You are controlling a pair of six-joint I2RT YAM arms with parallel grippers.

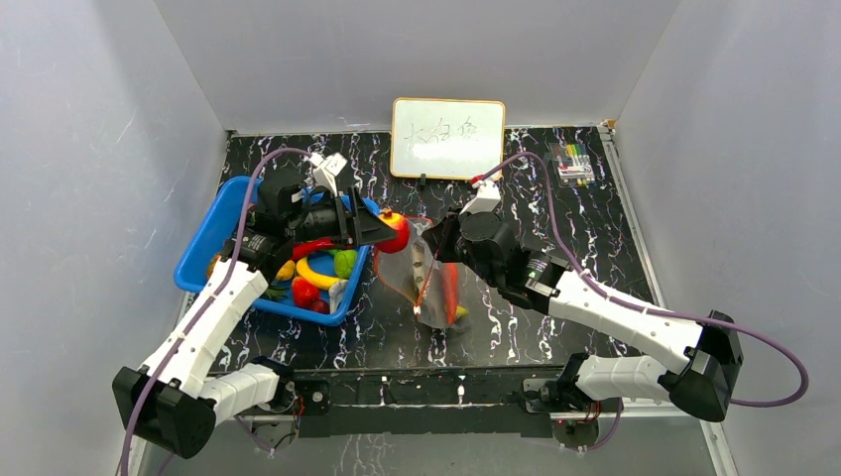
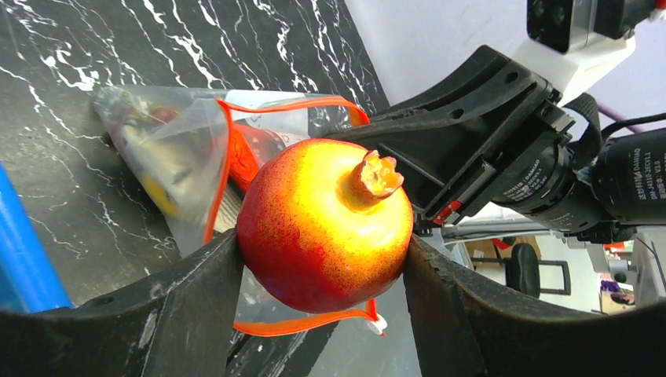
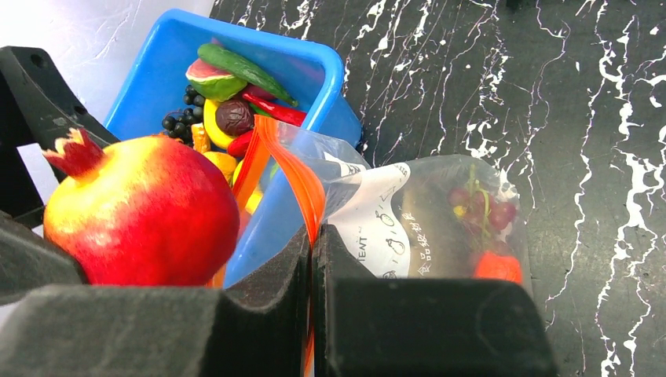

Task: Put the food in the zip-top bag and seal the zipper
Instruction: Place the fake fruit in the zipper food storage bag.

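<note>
1. Step in hand, by judgement: loading food (image 3: 236, 118) into the bag (image 3: 408, 220). Sealing not yet begun, with the zipper (image 3: 294, 169) gaping.
2. Left gripper (image 2: 322, 259): jaws spread wide and clamped on both sides of a pomegranate (image 2: 322, 224), held just in front of the bag's mouth.
3. Right gripper (image 3: 312, 267): jaws fully closed, pinching the bag's rim at the zipper and lifting the mouth open.
4. Bag: hanging from the right gripper just beside the basket (image 3: 149, 78), mouth turned toward the pomegranate. Inside: grapes (image 3: 479, 212) and an orange piece (image 3: 496, 267) at least.
5. Next move, likely: ease the pomegranate through the mouth, then let go. Calls for a wide mouth, the fruit looking nearly as broad as the opening.
6. Count: one pomegranate, one bag, one basket, two grippers. Several pieces of food in the basket, overlapping, so no exact number.
</note>
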